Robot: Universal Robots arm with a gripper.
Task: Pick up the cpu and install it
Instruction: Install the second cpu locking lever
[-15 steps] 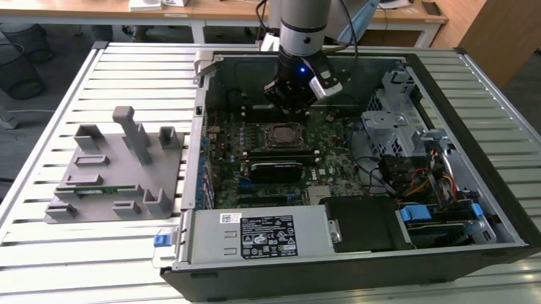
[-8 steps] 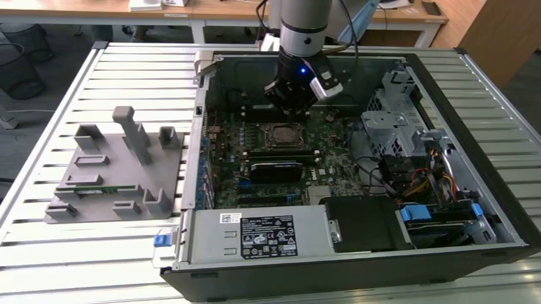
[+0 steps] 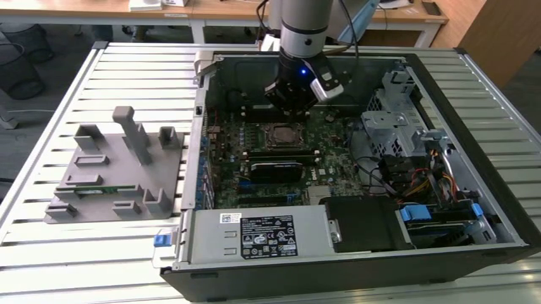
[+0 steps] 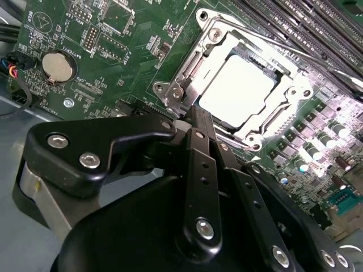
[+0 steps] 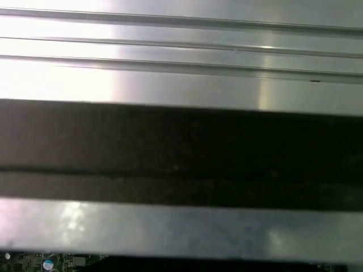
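The cpu (image 4: 235, 93), a flat square chip with a silvery-white top, lies inside the metal-framed socket (image 4: 238, 85) on the green motherboard (image 4: 113, 51). My gripper (image 4: 194, 113) hangs just above the board with its black fingertips together at the socket's corner, holding nothing. In the exterior view, the gripper (image 3: 292, 109) is low inside the open computer case (image 3: 473, 209), just behind the socket (image 3: 282, 133).
A grey fixture (image 3: 118, 171) with a green memory stick (image 3: 97, 188) lies on the slatted table at the exterior view's left. The power supply (image 3: 253, 237), drive cage (image 3: 397, 120) and cables (image 3: 422, 183) crowd the case. Memory slots (image 4: 295, 28) and a coin battery (image 4: 58, 66) flank the socket.
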